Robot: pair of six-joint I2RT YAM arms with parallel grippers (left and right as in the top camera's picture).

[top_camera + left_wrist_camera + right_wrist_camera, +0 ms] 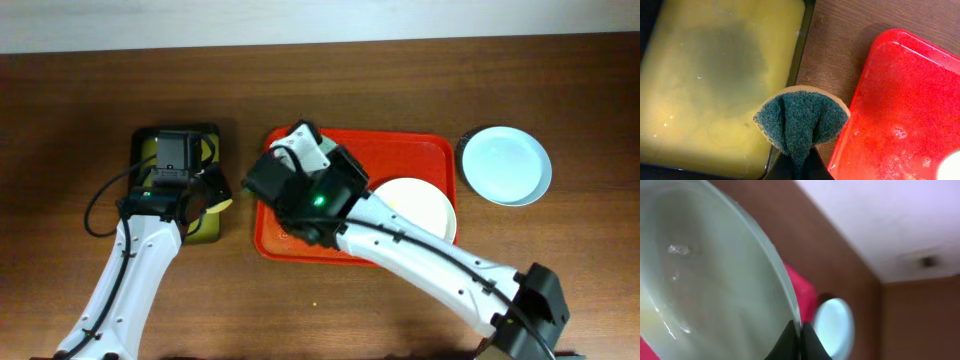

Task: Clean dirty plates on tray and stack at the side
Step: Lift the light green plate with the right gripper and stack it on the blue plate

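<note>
Your mint green plate (715, 270) is off the tray and in the air, tilted steeply, with your right gripper (799, 332) pinching its rim; the jaws are closed down on the edge. Its inside looks wet, with a few shiny spots and a faint yellowish tinge toward the lower left of the wrist view. From overhead, that gripper sits over the far left corner of the red tray (400, 148). The white plate (420, 205) lies flat in the tray's right half, partly covered by your right arm. The pale blue plate (508, 165) rests on the table (80, 90) just beside the tray's right end, apart from the other two. Suds show on the tray floor in the left wrist view. Your left gripper (797, 167) has its jaws narrow, clamped on a folded green sponge (800, 117) with a tan backing. The sponge hangs over the right rim of the black tray (715, 100), which holds cloudy yellow-green liquid and sits left of the red tray.
</note>
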